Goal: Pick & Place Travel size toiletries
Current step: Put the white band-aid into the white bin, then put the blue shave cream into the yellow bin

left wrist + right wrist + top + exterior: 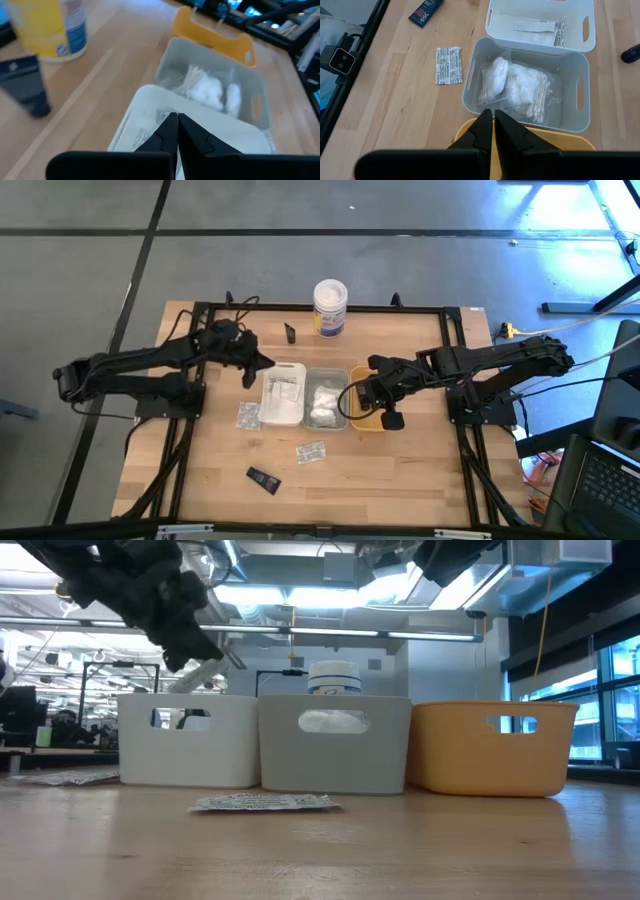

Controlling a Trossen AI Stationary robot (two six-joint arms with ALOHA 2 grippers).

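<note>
Three trays stand in a row: white [283, 394], grey [327, 398] and orange [366, 416]. Flat sachets [535, 26] lie in the white tray, and white wrapped bundles [516, 84] in the grey one. Two printed sachets [247, 416] [311, 451] and a black tube [264, 478] lie on the table nearer the front edge. Another black tube [290, 333] stands upright behind the trays. My left gripper [177, 121] hangs shut and empty over the white tray's far left part. My right gripper [493, 116] is shut and empty above the orange tray [555, 136].
A tall white tub with a blue label [330, 306] stands at the table's far edge, behind the grey tray. A black frame runs along the table's edges. Bare wood lies in front of the trays, around the loose sachet [262, 802].
</note>
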